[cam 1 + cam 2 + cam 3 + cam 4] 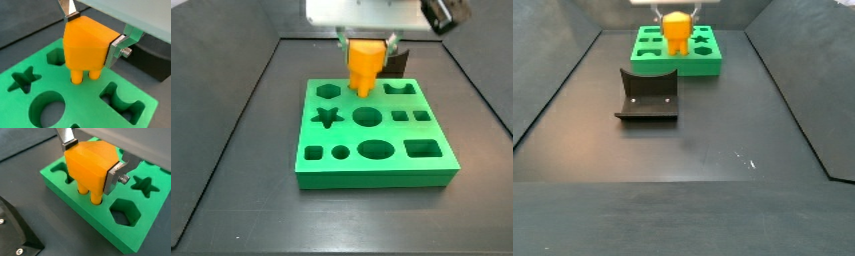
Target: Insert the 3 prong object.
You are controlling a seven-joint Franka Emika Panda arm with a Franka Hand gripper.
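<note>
At the far end of the bench (687, 180), the end effector (93, 37) hung over the green board (378, 150), its silver fingers (117, 49) clamped on the 3 prong object (87, 45). The orange block stood upright, long axis vertical, prongs pointing straight down and apparently entering or touching holes near the board's far edge. The fixture (647, 97) stood apart, mid-bench.

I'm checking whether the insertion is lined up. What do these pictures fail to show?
- The inside of the holes under the prongs: the 3 prong object hides it in both wrist views.
- A third prong: only two show in both wrist views.
- Prong tips against the green board: too small in both side views.
- The arm above the tool: cut off by the frame edge.
</note>
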